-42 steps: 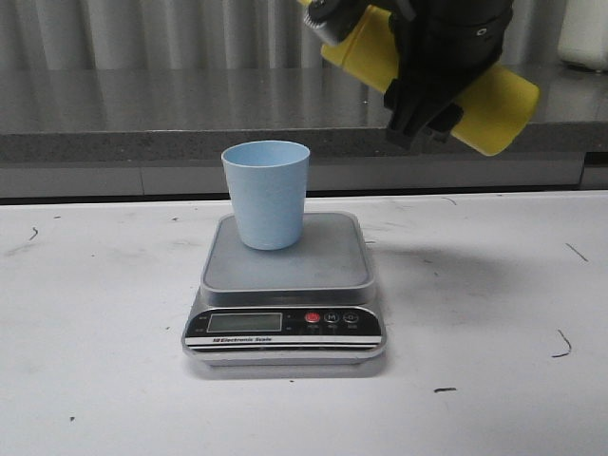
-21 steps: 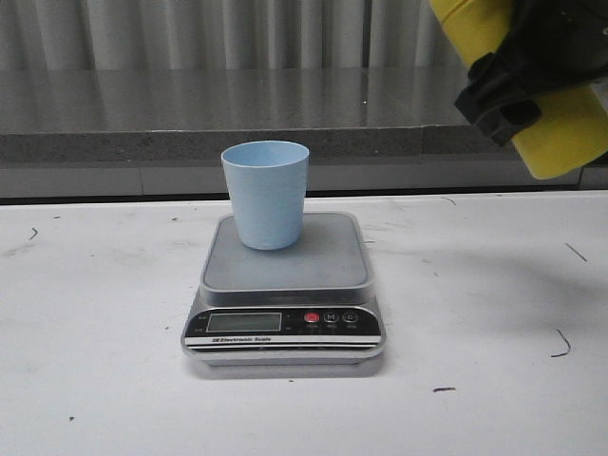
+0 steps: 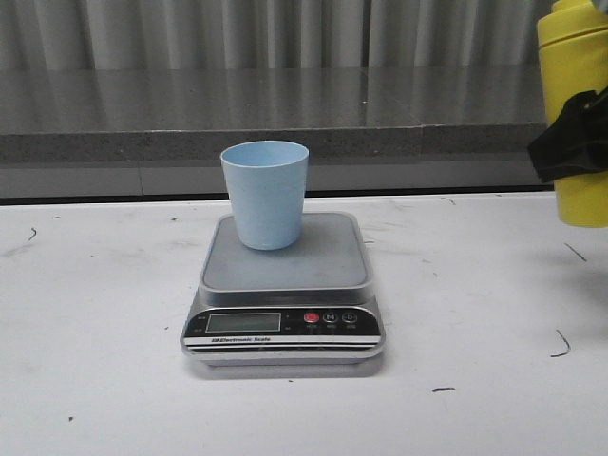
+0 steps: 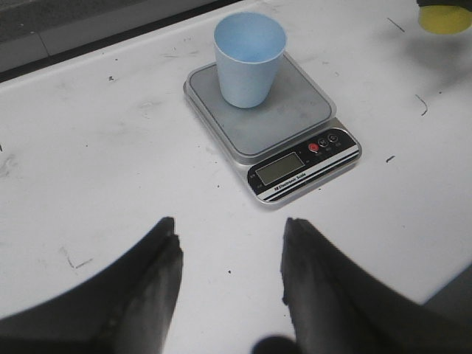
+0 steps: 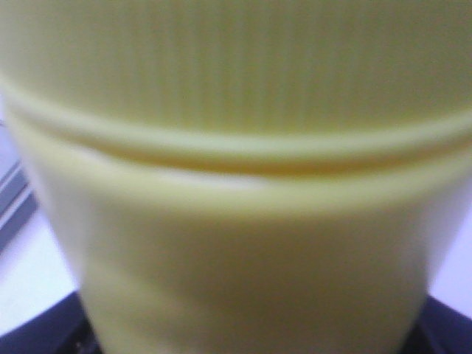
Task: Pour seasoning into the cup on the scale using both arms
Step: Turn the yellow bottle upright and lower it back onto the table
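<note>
The light blue cup [image 3: 266, 193] stands upright on the grey platform of the scale [image 3: 285, 275] at mid-table; both also show in the left wrist view, cup [image 4: 249, 59] on scale [image 4: 291, 125]. At the far right edge the yellow seasoning bottle [image 3: 575, 104] hangs upright above the table, gripped round its middle by my right gripper [image 3: 572, 142]. Its yellow body [image 5: 236, 184] fills the right wrist view, hiding most of the fingers. A sliver of the bottle's base [image 4: 446, 18] shows in the left wrist view. My left gripper [image 4: 230, 258] hovers open over bare table, short of the scale's front.
A grey counter ledge [image 3: 237, 142] runs behind the white table [image 3: 95, 332], with corrugated wall above. Small dark scuffs [image 3: 562, 347] mark the tabletop to the right of the scale.
The right gripper has carried the bottle from above and right of the cup out to the far right, turning it from tilted to upright. Cup and scale are unmoved.
</note>
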Robot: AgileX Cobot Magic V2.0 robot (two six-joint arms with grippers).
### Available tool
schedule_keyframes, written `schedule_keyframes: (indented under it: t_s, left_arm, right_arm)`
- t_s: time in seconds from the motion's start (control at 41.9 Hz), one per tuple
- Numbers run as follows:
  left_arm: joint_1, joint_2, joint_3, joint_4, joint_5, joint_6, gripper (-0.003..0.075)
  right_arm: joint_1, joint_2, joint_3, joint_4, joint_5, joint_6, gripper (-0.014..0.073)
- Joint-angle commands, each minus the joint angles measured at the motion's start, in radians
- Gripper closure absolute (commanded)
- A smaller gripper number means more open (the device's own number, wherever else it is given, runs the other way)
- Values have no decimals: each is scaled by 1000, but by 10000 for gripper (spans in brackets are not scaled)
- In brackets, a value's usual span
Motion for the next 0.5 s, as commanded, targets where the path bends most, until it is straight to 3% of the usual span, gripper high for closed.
schedule_keyframes:
  t_s: [0.0, 0.119, 0.477]
  left_arm:
    - [-5, -1, -25, -11, -71, -5, 407]
    - [-5, -1, -25, -11, -71, -5, 407]
    - [-5, -1, -25, -11, -71, -5, 407]
  right_arm:
    - [-28, -10, -8, 124, -202, -131, 293]
    - [-28, 42, -4, 229, -267, -258, 293]
    - [-28, 218, -4, 357, -525, -428, 293]
